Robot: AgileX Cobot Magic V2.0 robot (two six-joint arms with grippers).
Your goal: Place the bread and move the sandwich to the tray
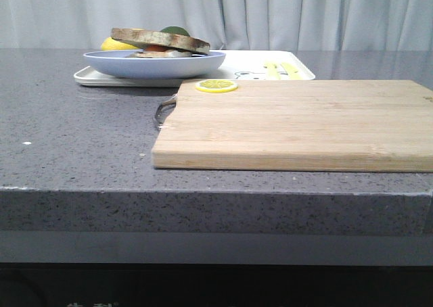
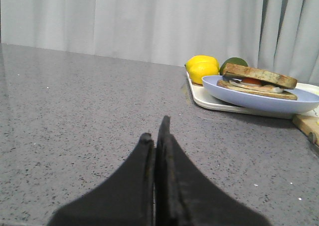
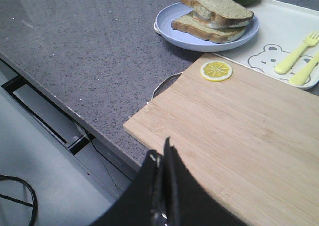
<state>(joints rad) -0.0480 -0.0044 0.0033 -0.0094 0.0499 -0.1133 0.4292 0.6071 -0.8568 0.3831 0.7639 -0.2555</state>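
- The sandwich [image 3: 213, 17] lies on a round pale-blue plate [image 3: 174, 34], and the plate sits on the near-left part of the white tray [image 3: 286, 24]; its top slice of bread [image 3: 219, 6] rests askew over the filling and the lower slice.
- The left gripper [image 2: 155, 136] has its jaws pressed together with nothing between them, low over bare grey counter [image 2: 75, 116]; the plate stands well ahead of it and off to one side, with open counter all the way between.
- The right gripper [image 3: 164, 156] also has its jaws together and empty, above the near edge of the wooden cutting board [image 3: 239, 131], close to where the counter's front edge drops away.
- Beyond those jaws the board lies bare up to a yellow lemon slice [image 3: 216, 70] at its far edge; a metal handle [image 3: 162, 84] sticks out from the board's side.
- The board's far edge lies just beside the tray and the plate; whether they touch cannot be told.
- The tray's other half shows a bear print [image 3: 266, 59] and a yellow fork [image 3: 296, 52].
- The counter is speckled grey stone, and a pale curtain [image 1: 270, 13] hangs behind it.
- The front view is low, so the tray shows as a thin strip; all three views show a lemon [image 2: 202, 69] and a green fruit [image 2: 233, 62] behind the plate.
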